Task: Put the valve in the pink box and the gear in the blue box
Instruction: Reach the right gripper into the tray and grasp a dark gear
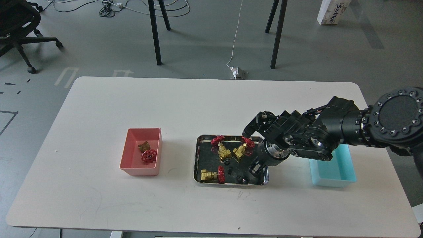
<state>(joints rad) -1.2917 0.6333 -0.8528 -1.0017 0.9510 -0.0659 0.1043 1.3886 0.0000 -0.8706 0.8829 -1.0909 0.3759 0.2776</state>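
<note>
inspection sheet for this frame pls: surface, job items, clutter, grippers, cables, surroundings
Surface: white table, faint scuffs near the front.
Job's things: one valve in the pink box; three valves and small black gears in the steel tray; blue box partly hidden by the arm.
Clutter: nothing seen.
Grippers: right gripper open over the tray's right side; left not in view.
Cables: white cord and floor plug.
Surroundings: office chair, dark table legs.
</note>
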